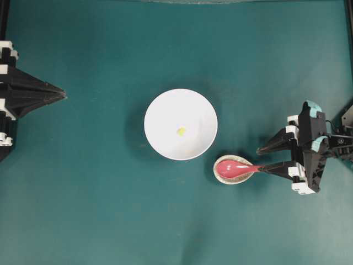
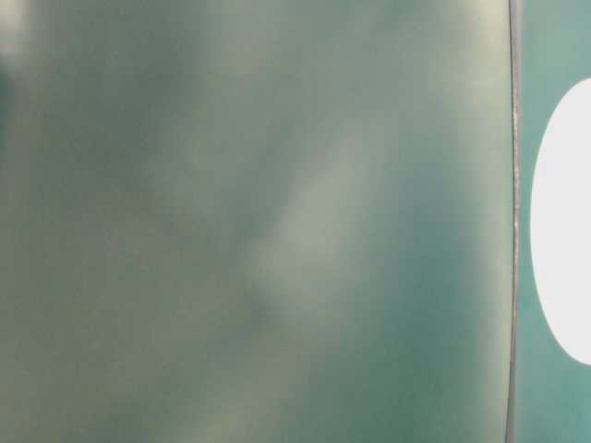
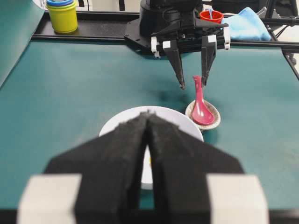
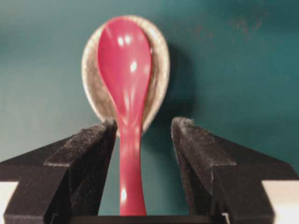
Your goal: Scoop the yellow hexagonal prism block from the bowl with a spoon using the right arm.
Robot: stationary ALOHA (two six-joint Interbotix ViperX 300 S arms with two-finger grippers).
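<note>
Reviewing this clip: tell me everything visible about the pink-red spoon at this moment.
The spoon is glossy pink-red, plastic or glazed by its look, with a deep oval scoop and a short straight handle. Its scoop lies in the small speckled beige spoon rest, beside the white bowl, and it looks empty. The handle juts out off the rest toward the right gripper, whose jaws stand open on either side of it; the handle sits close to one finger, though contact cannot be told. The spoon is not lifted.

Pink-red spoon (image 1: 236,169), white bowl (image 1: 165,110), yellow block (image 1: 180,131)
</note>
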